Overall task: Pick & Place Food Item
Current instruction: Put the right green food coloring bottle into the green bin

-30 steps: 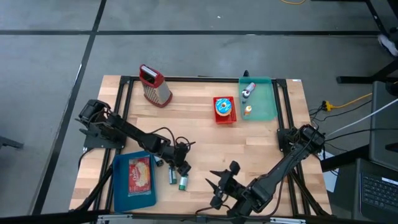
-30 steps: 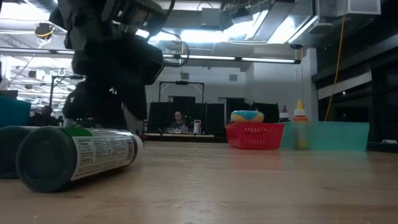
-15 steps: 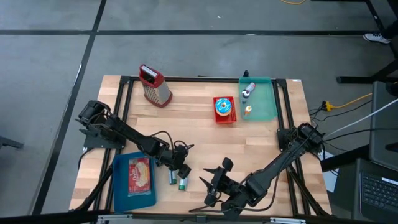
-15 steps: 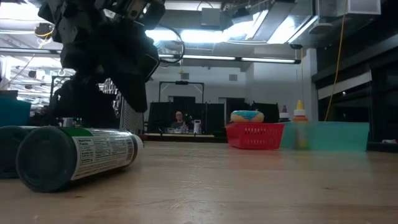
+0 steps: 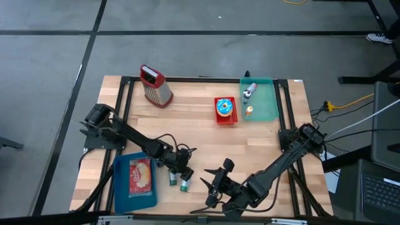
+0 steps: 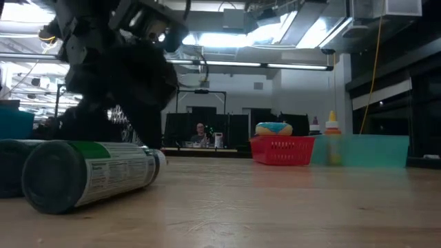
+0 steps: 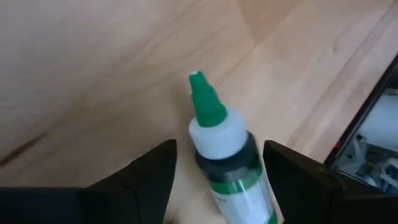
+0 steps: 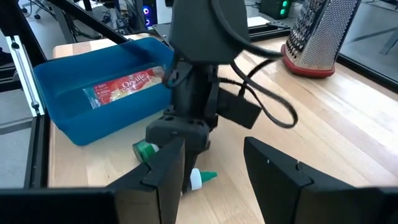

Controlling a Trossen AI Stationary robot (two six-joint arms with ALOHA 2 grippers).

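Left tool [image 5: 178, 167]: fingers spread wide to either side of the green-capped bottle [image 7: 225, 149], gripping nothing; the wrist view shows a clear gap on both sides of its white neck. Bottle: lying flat on the worktop [image 5: 200, 122] at about 7 o'clock from centre, beside a second bottle [image 5: 171, 177] lying on its 9 o'clock side, with a blue bin [image 5: 122, 185] holding a red packet [image 5: 140, 175] further toward 9 o'clock. Risks, as judged: the bottle is round and on its side, so a finger landing off-centre would likely roll it away or nudge it against its neighbour; closing over the tapered cap rather than the body could let it squirt out; the neighbour sits close enough to be caught by the outer finger. Left arm: stretched low from its base at the 9 o'clock edge toward 5 o'clock, wrist pitched steeply down over the bottles. Right tool [image 5: 214, 185]: fingers partly apart, holding nothing, hanging above the worktop near 6 o'clock and facing toward 9 o'clock at the left tool, close enough that crowding is a hazard. Right arm: folded in from the 3 o'clock edge. Also present, far side: grater [image 5: 155, 87] at 11 o'clock, red basket [image 5: 225, 111] with a doughnut at 1 o'clock, green tray [image 5: 264, 100] at 2 o'clock.
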